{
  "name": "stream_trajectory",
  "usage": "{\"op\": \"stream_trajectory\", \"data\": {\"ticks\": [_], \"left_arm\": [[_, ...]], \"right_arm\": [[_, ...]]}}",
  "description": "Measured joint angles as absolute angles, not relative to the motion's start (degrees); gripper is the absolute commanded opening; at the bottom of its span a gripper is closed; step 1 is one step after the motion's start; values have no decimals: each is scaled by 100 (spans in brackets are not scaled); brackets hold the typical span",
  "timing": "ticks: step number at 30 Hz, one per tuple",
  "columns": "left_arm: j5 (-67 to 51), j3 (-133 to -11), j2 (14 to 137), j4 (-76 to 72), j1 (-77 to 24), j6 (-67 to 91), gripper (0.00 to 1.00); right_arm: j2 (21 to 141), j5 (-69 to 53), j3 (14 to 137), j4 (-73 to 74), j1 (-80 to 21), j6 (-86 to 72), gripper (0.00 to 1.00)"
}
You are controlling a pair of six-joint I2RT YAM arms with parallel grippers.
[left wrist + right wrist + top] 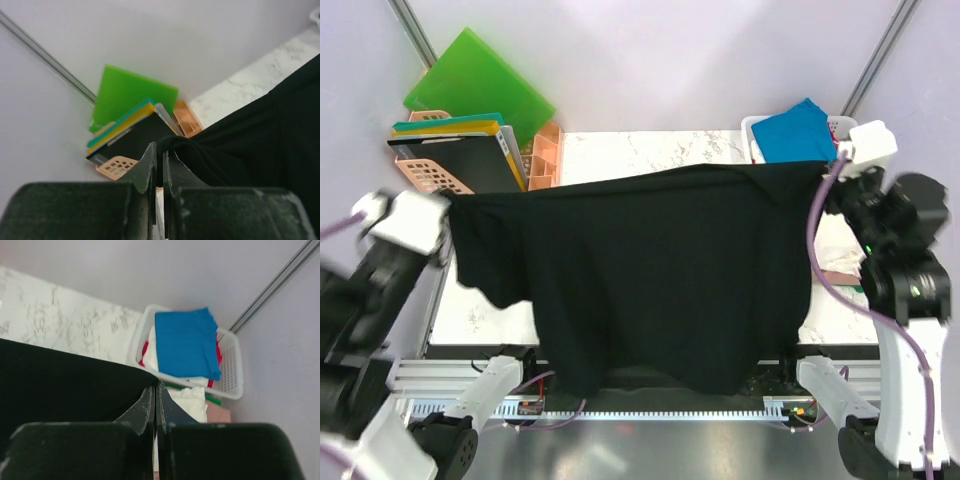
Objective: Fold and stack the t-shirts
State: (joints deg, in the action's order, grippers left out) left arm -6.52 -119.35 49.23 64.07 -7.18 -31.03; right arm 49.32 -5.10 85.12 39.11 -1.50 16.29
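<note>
The black t-shirt (650, 270) bars the middle, with bare worktop (650, 150) at 12 o'clock, orange crates (548, 150) at 10, white basket (750, 125) at 1.

The worktop (650, 150) looks like smooth white marble, grey-veined. The black t-shirt (650, 270) is soft, matt cloth. The blue t-shirt (798, 130) is matt cloth too, in a white perforated plastic basket (229, 371) at the worktop's far right corner. At the far left corner the green board (475, 85) is smooth stiff plastic, the peach crate (430, 178) latticed plastic. A ribbed metal rail (650, 407) lines the near edge.
</note>
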Motion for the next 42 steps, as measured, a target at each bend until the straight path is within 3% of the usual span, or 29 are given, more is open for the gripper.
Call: {"op": "stream_trajectory", "data": {"ticks": [9,19,29,42], "left_arm": [[-674,-10136,5747,5843,-722,-3105,2],[-786,-8512,6346,4547,-722,-3103,2],[-1063,-9083,8276,3760,-720,-2851,2],[-1271,-9015,8388,3454,-714,-2727,2]], "right_arm": [[6198,-379,7413,3138,-150,1785,0],[8270,-268,7225,1695,-196,1806,0],[10202,209,8267,1057,-609,1664,0],[11076,926,8941,692,-921,1719,0]]}}
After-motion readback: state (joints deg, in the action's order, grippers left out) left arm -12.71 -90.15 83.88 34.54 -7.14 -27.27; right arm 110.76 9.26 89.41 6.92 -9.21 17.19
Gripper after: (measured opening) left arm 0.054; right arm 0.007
